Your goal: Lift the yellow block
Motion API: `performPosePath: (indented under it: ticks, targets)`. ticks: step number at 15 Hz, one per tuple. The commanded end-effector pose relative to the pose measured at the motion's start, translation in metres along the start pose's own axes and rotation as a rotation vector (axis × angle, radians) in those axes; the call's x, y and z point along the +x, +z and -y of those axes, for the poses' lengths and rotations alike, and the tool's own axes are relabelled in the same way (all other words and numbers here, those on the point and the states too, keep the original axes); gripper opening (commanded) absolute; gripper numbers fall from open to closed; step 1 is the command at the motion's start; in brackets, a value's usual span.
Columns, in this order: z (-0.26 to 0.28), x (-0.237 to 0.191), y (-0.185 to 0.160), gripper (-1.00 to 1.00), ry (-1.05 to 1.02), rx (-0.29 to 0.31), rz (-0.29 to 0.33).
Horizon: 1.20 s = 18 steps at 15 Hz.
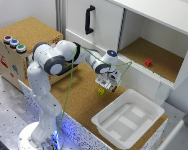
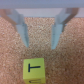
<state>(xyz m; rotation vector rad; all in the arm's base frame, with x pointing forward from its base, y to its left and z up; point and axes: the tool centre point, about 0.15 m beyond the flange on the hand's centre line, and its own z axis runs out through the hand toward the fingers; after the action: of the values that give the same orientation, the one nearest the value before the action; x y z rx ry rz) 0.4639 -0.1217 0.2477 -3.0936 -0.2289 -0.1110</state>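
— Where's the yellow block (image 1: 101,91) sitting right now?

— On the cork surface (image 1: 79,95), in the open, near the white tray (image 1: 128,120) and well apart from the small red block (image 1: 148,62) up in the cabinet shelf. The gripper (image 1: 110,86) hangs just above and beside it, toward the exterior view's right

— Is it between the fingers?

— No — that's the point the next move turns on. In the wrist view the two fingers (image 2: 20,31) stand spread wide with bare cork between them, and the block (image 2: 34,70) lies outside the gap, off to one side of the line joining the tips, though roughly centred between them

— Any long axis to line up with?

— It looks cube-like, so none; its faces sit about square to the jaws. My guess: shift sideways over it, then descend
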Motion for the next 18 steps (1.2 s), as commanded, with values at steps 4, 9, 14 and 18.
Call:
performPosePath:
  ticks: [4,9,14,18]
  targets:
    - [0.000,-0.030,0.015,1.00,-0.183,-0.026,0.067]
    - [0.000,-0.042,0.024,1.00,-0.254,-0.025,0.102]
    - [0.013,-0.042,0.034,1.00,-0.266,-0.011,0.112]
    - [0.016,-0.045,0.041,-1.00,-0.250,-0.012,0.114]
